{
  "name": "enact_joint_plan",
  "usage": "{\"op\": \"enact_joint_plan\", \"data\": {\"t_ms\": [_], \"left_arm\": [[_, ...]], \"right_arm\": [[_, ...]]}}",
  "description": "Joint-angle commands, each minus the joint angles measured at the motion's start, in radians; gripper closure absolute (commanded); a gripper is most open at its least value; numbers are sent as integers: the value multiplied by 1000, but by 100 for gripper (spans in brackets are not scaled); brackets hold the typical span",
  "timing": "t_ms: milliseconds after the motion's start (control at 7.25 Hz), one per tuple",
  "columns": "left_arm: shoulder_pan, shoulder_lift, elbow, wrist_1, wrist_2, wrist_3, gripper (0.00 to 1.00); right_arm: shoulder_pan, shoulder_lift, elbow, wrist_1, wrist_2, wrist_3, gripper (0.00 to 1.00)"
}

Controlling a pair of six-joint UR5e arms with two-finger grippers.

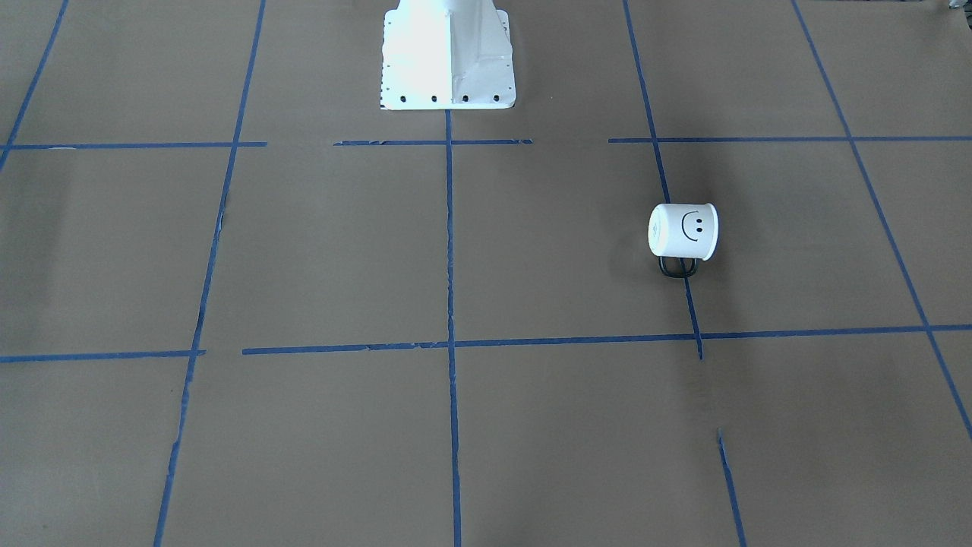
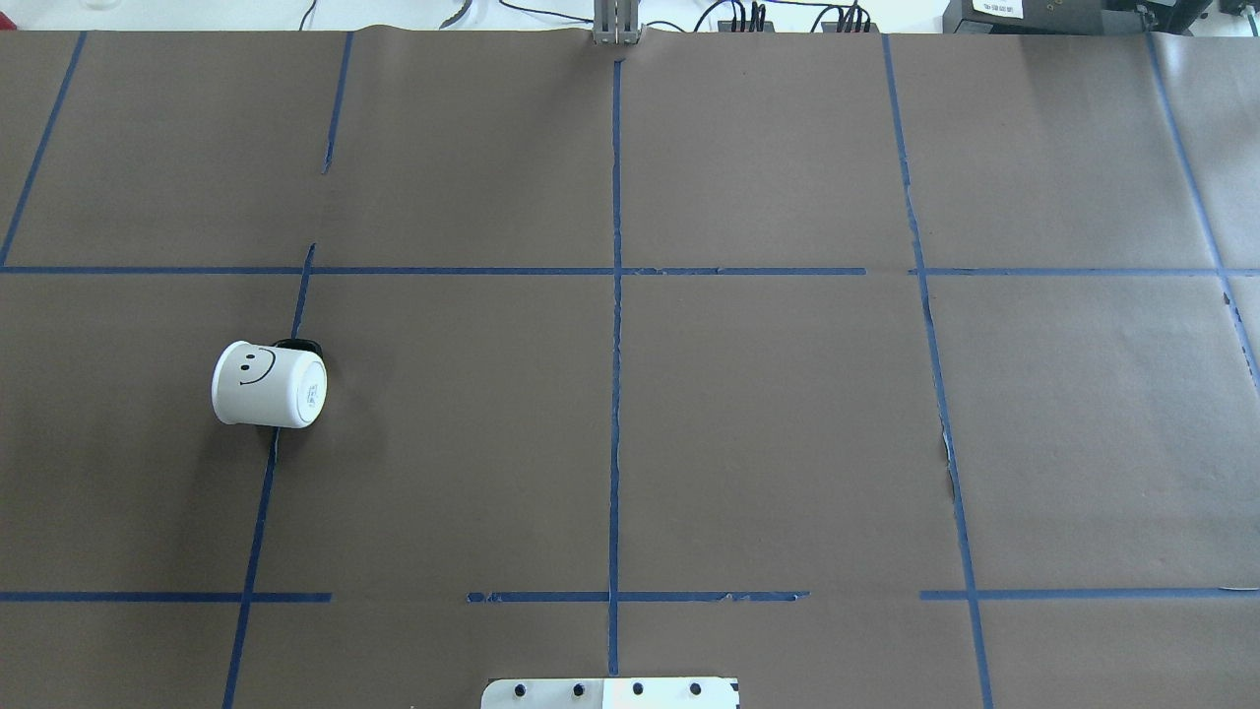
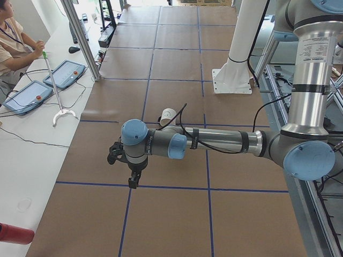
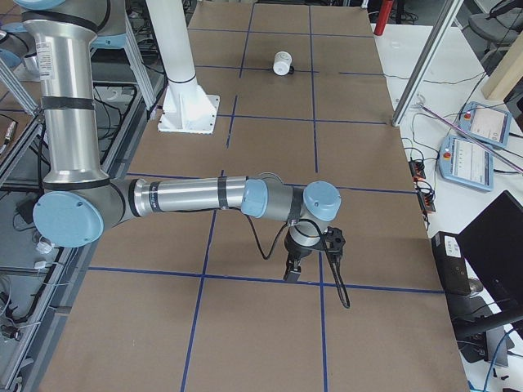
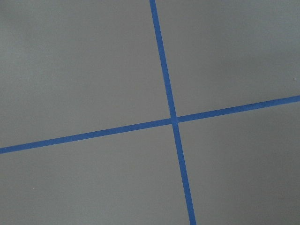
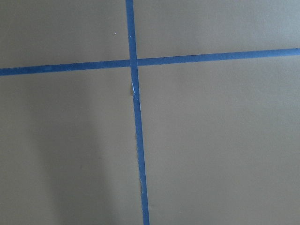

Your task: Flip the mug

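The mug (image 1: 683,232) is small and white with a black smiley face, and it lies on its side on the brown paper on my left half of the table. It also shows in the overhead view (image 2: 268,384), where its flat bottom faces the table's middle and its black handle touches the paper on the far side. My left gripper (image 3: 132,182) hangs above the table well away from the mug (image 3: 168,114); I cannot tell if it is open. My right gripper (image 4: 292,273) is far from the mug (image 4: 283,62); I cannot tell its state. Both wrist views show only paper and tape.
Blue tape lines (image 2: 615,345) divide the brown paper into squares. The white robot pedestal (image 1: 448,57) stands at the table's robot-side edge. An operator (image 3: 13,40) and teach pendants (image 3: 64,72) are at a side bench.
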Motion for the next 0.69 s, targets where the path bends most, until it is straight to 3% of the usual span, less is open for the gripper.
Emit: {"op": "enact_joint_plan", "data": {"t_ms": [0,276,552], "left_arm": [[-1,-1,-2,0,0,-5,0],[4,-7,-11,-44,-2,3,0],[49,-1,-9,-216,-6,-9,0]], "right_arm": [[0,0,0,0,0,0,0],[0,0,0,0,0,0,0],[0,0,0,0,0,0,0]]}}
